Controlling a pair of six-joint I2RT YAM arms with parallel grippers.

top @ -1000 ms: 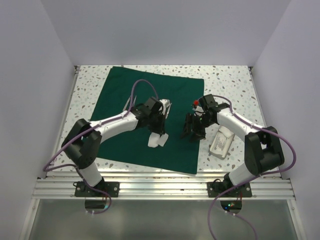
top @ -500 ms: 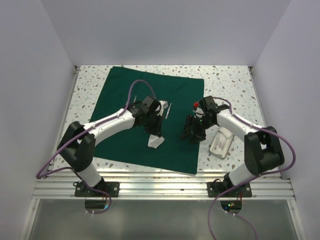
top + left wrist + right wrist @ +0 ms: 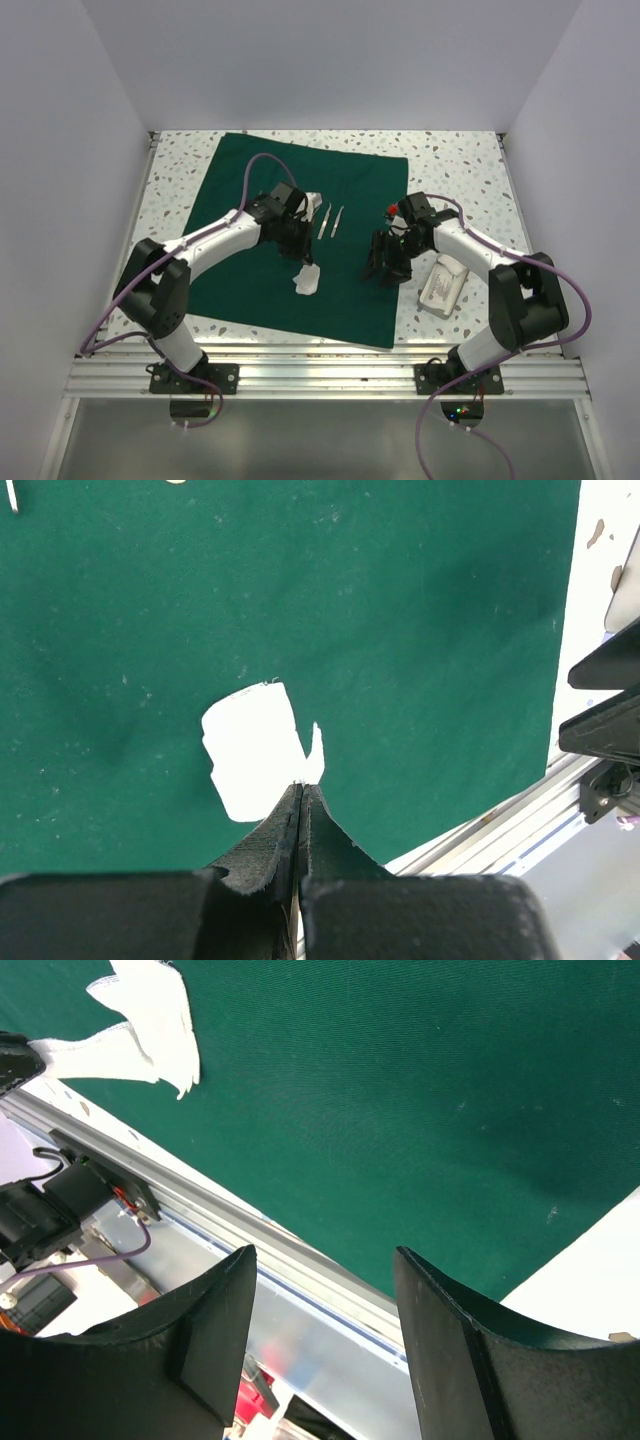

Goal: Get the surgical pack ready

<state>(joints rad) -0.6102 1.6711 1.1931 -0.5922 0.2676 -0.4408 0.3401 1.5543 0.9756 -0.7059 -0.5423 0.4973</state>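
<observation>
The dark green drape [image 3: 250,270] lies spread on the speckled table. A crumpled white gauze piece [image 3: 308,280] hangs over it near the front; the left wrist view shows this gauze [image 3: 250,765] held up by a corner at the fingertips. My left gripper [image 3: 302,254] hovers just behind the gauze, and its jaws [image 3: 302,788] are pressed shut on the gauze's edge. Two slim steel instruments [image 3: 331,221] lie side by side on the drape's middle. My right gripper [image 3: 385,268] stands open over the drape's right edge, its fingers [image 3: 322,1252] holding nothing. The drape [image 3: 400,1080] and gauze [image 3: 150,1030] show beyond them.
A small white pack [image 3: 443,283] sits on the bare table right of the drape, close to the right arm. The white piece [image 3: 313,200] behind my left wrist is part of the arm. The aluminium rail [image 3: 330,375] runs along the near edge.
My left gripper has drawn back and to the left, still holding the gauze, uncovering the two steel instruments. The gauze hangs from its jaws, slightly shifted. The right arm has not moved.
</observation>
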